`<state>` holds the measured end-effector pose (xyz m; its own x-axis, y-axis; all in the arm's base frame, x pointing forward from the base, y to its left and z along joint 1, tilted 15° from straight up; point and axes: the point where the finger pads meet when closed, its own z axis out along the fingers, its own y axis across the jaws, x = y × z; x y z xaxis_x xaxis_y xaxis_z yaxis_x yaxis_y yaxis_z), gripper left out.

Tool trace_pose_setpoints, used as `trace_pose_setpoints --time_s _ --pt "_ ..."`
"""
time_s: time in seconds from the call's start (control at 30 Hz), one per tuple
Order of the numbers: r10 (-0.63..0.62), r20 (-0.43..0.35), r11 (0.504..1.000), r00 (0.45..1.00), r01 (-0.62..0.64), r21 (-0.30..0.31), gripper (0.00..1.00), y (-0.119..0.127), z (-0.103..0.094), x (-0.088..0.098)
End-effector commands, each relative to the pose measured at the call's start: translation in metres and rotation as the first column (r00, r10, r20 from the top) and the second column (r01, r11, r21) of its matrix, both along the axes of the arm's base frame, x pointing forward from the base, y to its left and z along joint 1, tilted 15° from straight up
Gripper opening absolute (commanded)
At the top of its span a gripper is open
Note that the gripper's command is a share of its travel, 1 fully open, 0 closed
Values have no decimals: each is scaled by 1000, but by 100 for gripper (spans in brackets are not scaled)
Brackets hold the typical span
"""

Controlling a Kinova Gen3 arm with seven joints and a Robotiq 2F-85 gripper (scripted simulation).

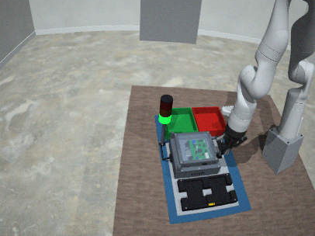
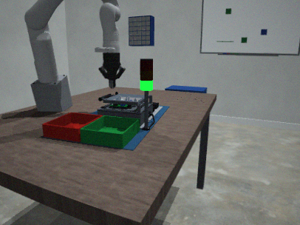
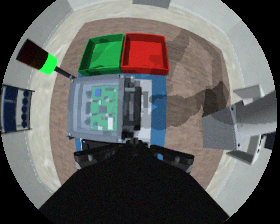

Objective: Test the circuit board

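The green circuit board (image 1: 197, 147) (image 3: 100, 110) lies inside the grey tester (image 1: 194, 170) (image 2: 122, 109) (image 3: 78, 106) under its closed clear lid. The signal light (image 1: 164, 119) (image 2: 146, 84) (image 3: 45, 67) glows green. My gripper (image 1: 224, 150) (image 2: 111, 84) is shut and empty. It hangs a little above the tester's side that faces the arm's base, where the latch hook (image 3: 133, 106) is. The green bin (image 1: 181, 119) (image 2: 111, 129) (image 3: 101, 55) and the red bin (image 1: 209, 119) (image 2: 66, 124) (image 3: 146, 53) stand side by side beyond the tester.
The empty black tray (image 1: 207, 192) lies in front of the tester on the blue mat (image 1: 242, 204) (image 2: 133, 142). The arm's grey base (image 1: 282, 151) (image 2: 52, 94) stands on the table beside the mat. A blue thing stands off the table, beyond its far edge.
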<state>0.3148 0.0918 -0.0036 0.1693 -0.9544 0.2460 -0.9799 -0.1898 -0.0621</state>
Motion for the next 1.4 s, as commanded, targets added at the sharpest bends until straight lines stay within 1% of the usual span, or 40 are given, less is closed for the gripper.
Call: trace_pose_setpoints --time_s 0.0,0.3,0.7,1.37 --pt "0 1 1000 1000 0 1 0 0 0 0" --pt "0 1 1000 1000 0 1 0 0 -2 1" --pt "0 1 1000 1000 0 1 0 -5 -23 3" --pt "0 1 1000 1000 0 1 0 -5 -25 3"
